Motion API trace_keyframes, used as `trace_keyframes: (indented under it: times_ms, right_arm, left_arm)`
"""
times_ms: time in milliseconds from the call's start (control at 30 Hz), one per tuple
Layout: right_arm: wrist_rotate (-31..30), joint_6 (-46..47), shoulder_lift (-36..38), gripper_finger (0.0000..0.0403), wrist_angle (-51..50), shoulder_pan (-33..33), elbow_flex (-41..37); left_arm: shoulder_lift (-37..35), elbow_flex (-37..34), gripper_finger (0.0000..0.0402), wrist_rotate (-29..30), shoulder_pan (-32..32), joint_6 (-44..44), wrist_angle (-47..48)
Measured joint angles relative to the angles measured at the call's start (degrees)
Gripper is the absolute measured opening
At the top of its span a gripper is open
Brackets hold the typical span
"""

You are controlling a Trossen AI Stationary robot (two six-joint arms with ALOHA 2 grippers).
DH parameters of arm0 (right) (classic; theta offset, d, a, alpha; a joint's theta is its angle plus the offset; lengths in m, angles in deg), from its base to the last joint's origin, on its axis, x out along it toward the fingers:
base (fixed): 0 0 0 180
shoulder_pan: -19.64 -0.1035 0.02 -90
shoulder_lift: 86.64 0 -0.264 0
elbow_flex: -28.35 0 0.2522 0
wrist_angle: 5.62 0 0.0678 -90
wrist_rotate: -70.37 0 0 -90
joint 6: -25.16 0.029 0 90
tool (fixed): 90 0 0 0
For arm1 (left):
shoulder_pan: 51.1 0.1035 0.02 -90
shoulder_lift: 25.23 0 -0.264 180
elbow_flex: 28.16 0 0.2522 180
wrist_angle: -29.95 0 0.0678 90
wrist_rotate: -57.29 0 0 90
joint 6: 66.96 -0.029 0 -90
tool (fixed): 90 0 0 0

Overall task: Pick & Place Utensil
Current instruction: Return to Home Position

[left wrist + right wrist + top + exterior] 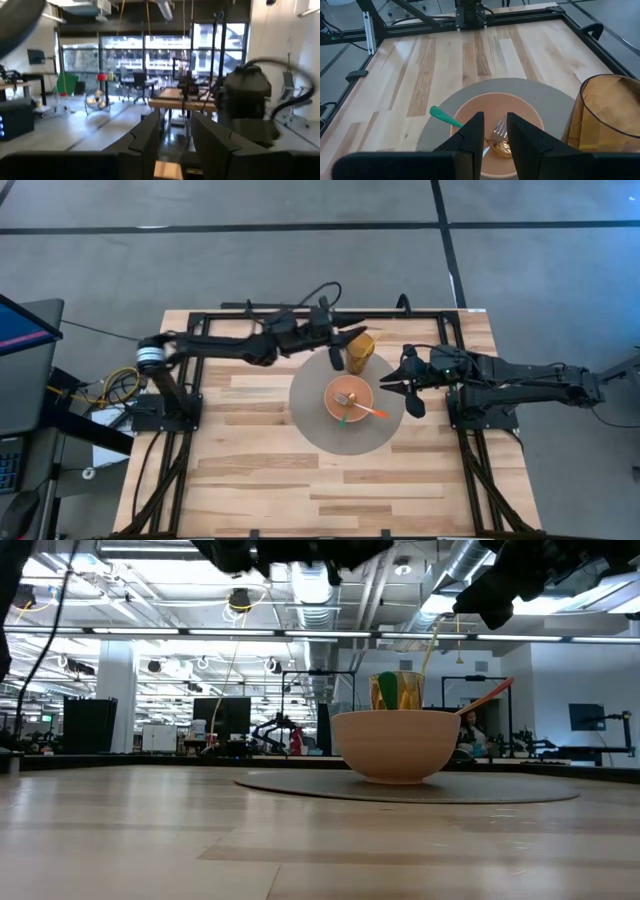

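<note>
A peach bowl (pixel 348 402) (pixel 396 746) (pixel 485 107) stands on a round grey mat (pixel 312 420). Two utensils lie in it: a green-handled one (pixel 343 418) (pixel 445 118) and an orange-handled one (pixel 375 412) (pixel 490 695), their handles leaning out over the rim. Fork tines (pixel 499 131) show inside. An amber cup (pixel 360 352) (pixel 607 112) stands at the mat's far edge. My right gripper (pixel 405 390) (pixel 495 132) hovers open, just right of the bowl and above it. My left gripper (pixel 340 350) (pixel 176 145) is open and raised beside the cup's left side, empty.
The wooden table (pixel 250 470) is bare on the near side and left of the mat. A black metal frame (pixel 200 315) runs along its far edge and sides. Both arm bases sit at the left and right edges.
</note>
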Motion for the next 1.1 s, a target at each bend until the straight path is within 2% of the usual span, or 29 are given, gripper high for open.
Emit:
trace_keyframes:
  times_ms: [233, 533, 767, 900, 1100]
  right_arm:
    - [0.0, 0.0, 0.0, 0.0077, 0.0, 0.0, 0.0]
    - [0.0, 0.0, 0.0, 0.0077, 0.0, 0.0, 0.0]
    - [0.0, 0.0, 0.0, 0.0077, 0.1, 0.0, 0.0]
    - [0.0, 0.0, 0.0, 0.0077, 0.0, 0.0, 0.0]
    - [0.0, 0.0, 0.0, 0.0077, 0.1, 0.0, 0.0]
  left_arm:
    - [-13.8, 0.0, 0.0116, 0.0, 0.0, -0.1, 22.9]
    - [-30.8, 0.0, 0.0116, 0.0, 0.0, 0.4, 44.8]
    - [-41.3, -0.1, 0.0116, -0.2, 0.0, 0.5, 56.9]
    - [-44.8, -0.1, 0.0115, -0.3, 0.0, 0.7, 62.9]
    - [-47.6, -1.3, 0.0116, -4.0, -0.1, 0.6, 65.2]
